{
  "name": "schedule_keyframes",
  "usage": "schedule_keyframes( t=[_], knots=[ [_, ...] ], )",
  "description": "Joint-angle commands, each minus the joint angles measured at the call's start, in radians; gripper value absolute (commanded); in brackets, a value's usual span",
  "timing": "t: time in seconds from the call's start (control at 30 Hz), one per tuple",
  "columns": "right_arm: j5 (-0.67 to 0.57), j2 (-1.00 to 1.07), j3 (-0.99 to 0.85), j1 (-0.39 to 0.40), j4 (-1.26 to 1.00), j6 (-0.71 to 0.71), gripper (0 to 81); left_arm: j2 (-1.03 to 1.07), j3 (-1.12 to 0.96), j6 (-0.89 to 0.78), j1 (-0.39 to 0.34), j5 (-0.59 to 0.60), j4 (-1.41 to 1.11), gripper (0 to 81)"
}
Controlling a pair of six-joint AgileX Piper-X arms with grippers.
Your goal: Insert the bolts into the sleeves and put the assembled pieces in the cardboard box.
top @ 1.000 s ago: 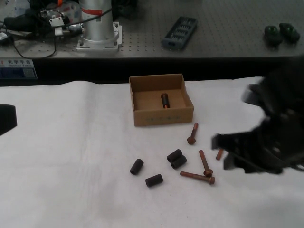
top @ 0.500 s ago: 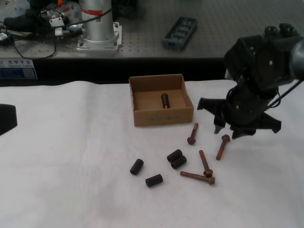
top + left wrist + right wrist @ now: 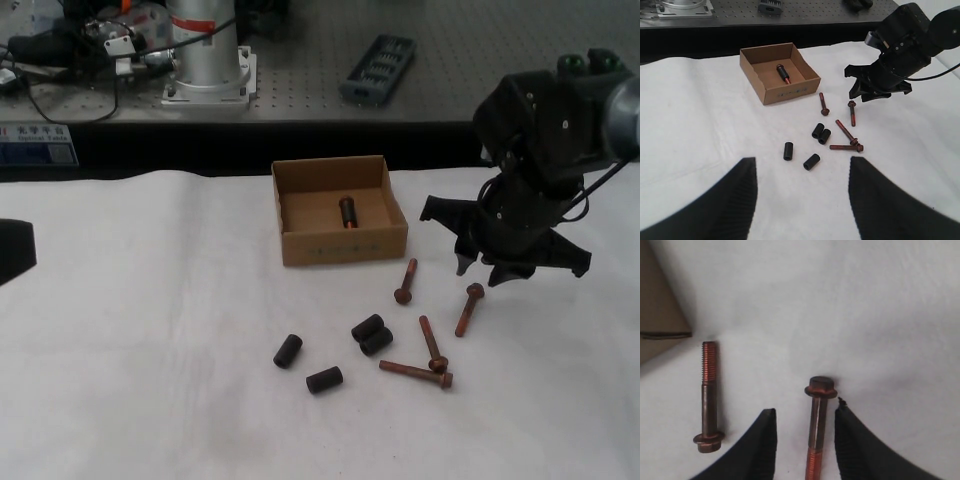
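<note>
The right gripper (image 3: 804, 412) is open, above a bolt (image 3: 817, 432), not squeezing it. The bolt lies on the white cloth (image 3: 150, 300) near the cardboard box (image 3: 345, 246). The left gripper (image 3: 802, 161) is wide open and holds nothing.

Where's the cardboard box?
In the high view, the cardboard box sits on the white cloth, just beyond the loose bolts and sleeves, left of the right gripper.

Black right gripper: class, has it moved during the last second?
Yes. The right gripper shifted away from the camera, toward level with the brown cardboard box.
</note>
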Motion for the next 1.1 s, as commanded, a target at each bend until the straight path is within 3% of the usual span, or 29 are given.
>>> schedule_keyframes(
  t=[0.0, 1.07],
  knots=[
    [-0.007, 0.027, -0.011, -0.005, 0.005, 0.007, 28.6, 0.014, -0.003, 0.011, 0.0, -0.014, -0.014, 40.2],
    [-0.037, 0.113, -0.012, -0.003, 0.005, 0.089, 28.6, 0.088, -0.003, 0.011, 0.0, -0.014, -0.107, 40.2]
  ],
)
